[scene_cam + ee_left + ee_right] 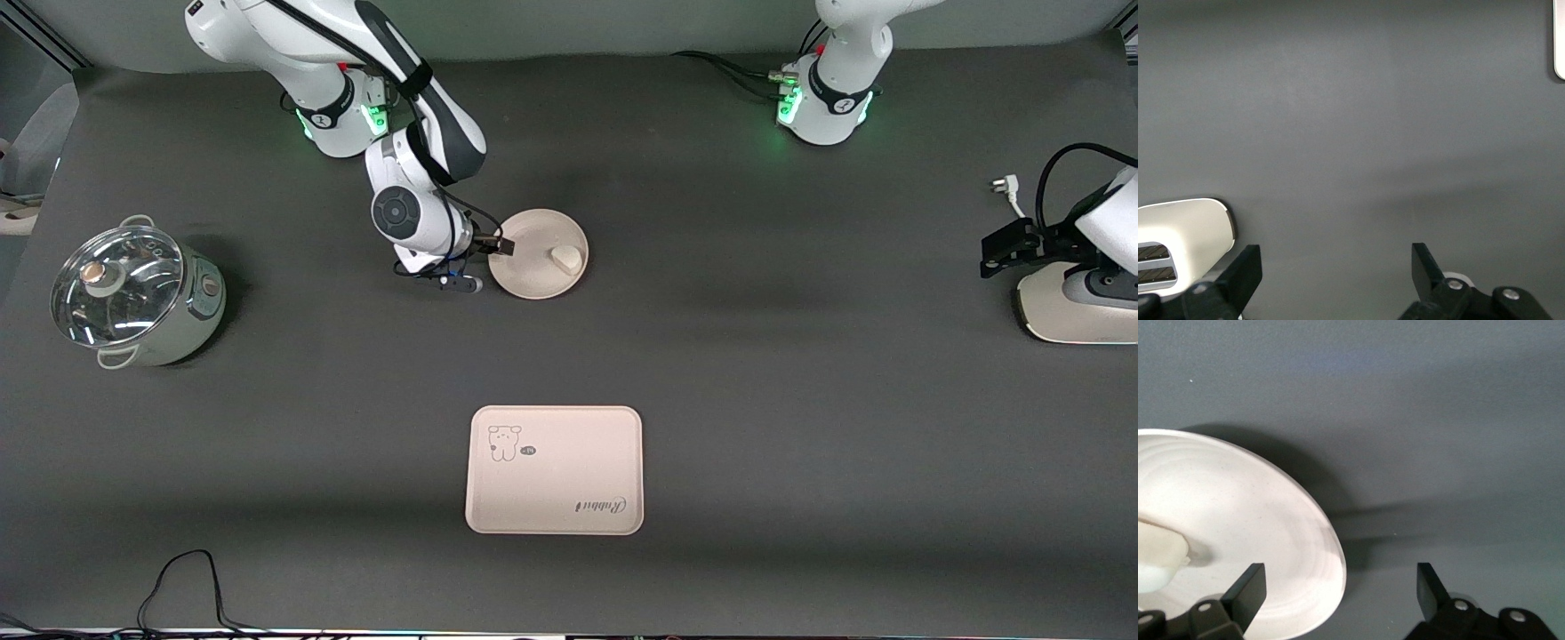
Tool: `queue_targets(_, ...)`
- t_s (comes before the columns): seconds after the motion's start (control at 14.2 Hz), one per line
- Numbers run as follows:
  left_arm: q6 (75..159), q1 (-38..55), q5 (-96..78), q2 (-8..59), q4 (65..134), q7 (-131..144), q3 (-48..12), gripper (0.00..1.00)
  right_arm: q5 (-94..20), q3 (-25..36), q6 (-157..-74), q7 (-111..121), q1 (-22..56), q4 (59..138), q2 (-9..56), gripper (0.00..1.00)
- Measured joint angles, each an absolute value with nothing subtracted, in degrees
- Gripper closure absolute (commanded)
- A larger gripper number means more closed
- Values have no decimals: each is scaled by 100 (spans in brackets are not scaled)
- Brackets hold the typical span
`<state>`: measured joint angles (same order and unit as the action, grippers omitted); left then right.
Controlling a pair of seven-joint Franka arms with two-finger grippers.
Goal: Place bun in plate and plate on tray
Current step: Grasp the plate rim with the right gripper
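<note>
The round cream plate [526, 268] lies on the table near the right arm's base, with the small off-white bun [566, 259] on it. My right gripper [500, 246] is open at the plate's edge toward the right arm's end. In the right wrist view the gripper [1338, 593] straddles the rim of the plate [1258, 513], one finger over the plate and one over the table, with the bun [1158, 553] at the frame's edge. The tray [554, 469] lies nearer the front camera, bare. My left gripper [994, 253] is open and empty [1337, 270] and waits by the toaster.
A white pot with a glass lid [133, 293] stands at the right arm's end. A white toaster [1080, 307] sits at the left arm's end, also in the left wrist view [1185, 233], with its plug [1003, 187] on the table. A black cable [187, 578] lies by the front edge.
</note>
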<state>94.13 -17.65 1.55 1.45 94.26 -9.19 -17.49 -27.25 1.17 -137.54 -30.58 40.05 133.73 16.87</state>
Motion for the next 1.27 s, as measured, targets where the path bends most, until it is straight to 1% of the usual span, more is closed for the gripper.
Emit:
queue_targets(0.14,9412,-1766,154,145,9426,-904,-1735,0,-2726,117,-13978,-3112,4104,13373,1831,5)
queue_targets(0.42,9416,-1771,154,145,9426,-777,-1701,0,-2739,118,-14141,-3193,4152,13369,2011,16)
queue_targets(0.56,9417,-1771,156,150,9428,-619,-1697,0,-2740,118,-14186,-3447,4179,13358,2012,31)
queue_targets(0.63,9418,-1770,156,157,9432,-534,-1699,0,-2741,117,-14204,-3522,4231,13354,2014,35)
queue_targets(0.7,9418,-1768,157,162,9436,-457,-1704,0,-2743,117,-14236,-3574,4285,13354,2020,46)
queue_targets(0.78,9418,-1766,157,162,9442,-408,-1713,0,-2749,117,-14282,-3631,4330,13354,2030,53)
queue_targets(0.85,9418,-1764,157,162,9448,-380,-1727,0,-2766,117,-14295,-3687,4353,13354,2039,61)
queue_targets(0.92,9418,-1757,157,162,9455,-365,-1745,0,-2809,117,-14297,-3724,4360,13354,2046,73)
queue_targets(1.13,9405,-1691,227,161,9460,-341,-1760,0,-2876,121,-14298,-3752,4359,13353,2055,100)
queue_targets(1.27,9304,-1662,281,157,9459,-344,-1766,0,-2941,116,-14293,-3754,4365,13335,1991,100)
